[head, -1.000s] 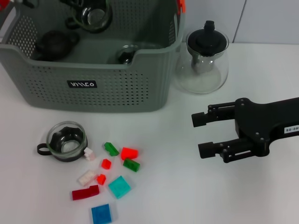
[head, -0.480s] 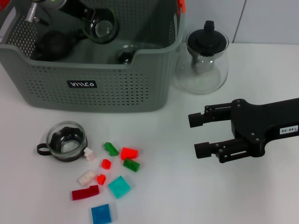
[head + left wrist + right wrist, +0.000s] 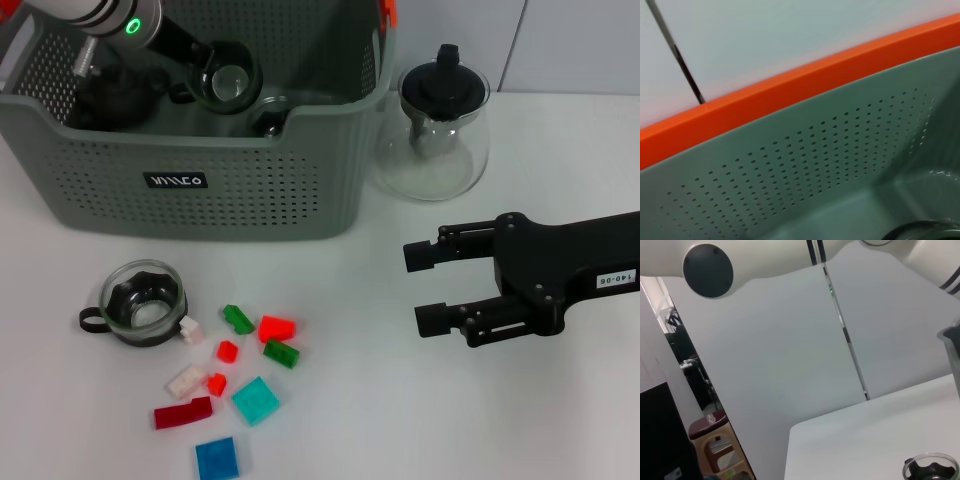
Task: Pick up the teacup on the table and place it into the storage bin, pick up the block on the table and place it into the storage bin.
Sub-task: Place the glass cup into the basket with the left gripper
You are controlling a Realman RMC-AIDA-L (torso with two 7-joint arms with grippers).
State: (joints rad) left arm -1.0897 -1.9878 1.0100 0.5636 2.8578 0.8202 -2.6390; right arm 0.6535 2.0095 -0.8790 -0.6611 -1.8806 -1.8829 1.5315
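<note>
The left gripper point(image 3: 205, 68) was mostly hidden inside the large grey-green perforated plastic storage bin point(image 3: 200, 215); it reached in over the bin's back left corner, and a clear glass teacup point(image 3: 230, 83) sat at its tip, low in the bin, still clenched in its grip. Its wrist camera showed only the bin's dotted inner wall point(image 3: 830, 160), an orange strip along the rim and a sliver of a glass rim at the picture's edge. Inside the bin, a dark round teapot point(image 3: 112, 95) lay half hidden behind the front wall, and another glass piece point(image 3: 270, 112) peeped over the dipped front rim.

The right gripper point(image 3: 425, 287) hung over the white table point(image 3: 400, 420), well to the right of the bin and in front of the glass teapot with a black lid point(image 3: 437, 120), its two black fingers spread apart and holding nothing.

In front of the bin's left half, a second clear teacup with a black handle point(image 3: 140, 302) stood on the table. Just right of it lay scattered small blocks point(image 3: 240, 365): red, green, white, teal and blue.
</note>
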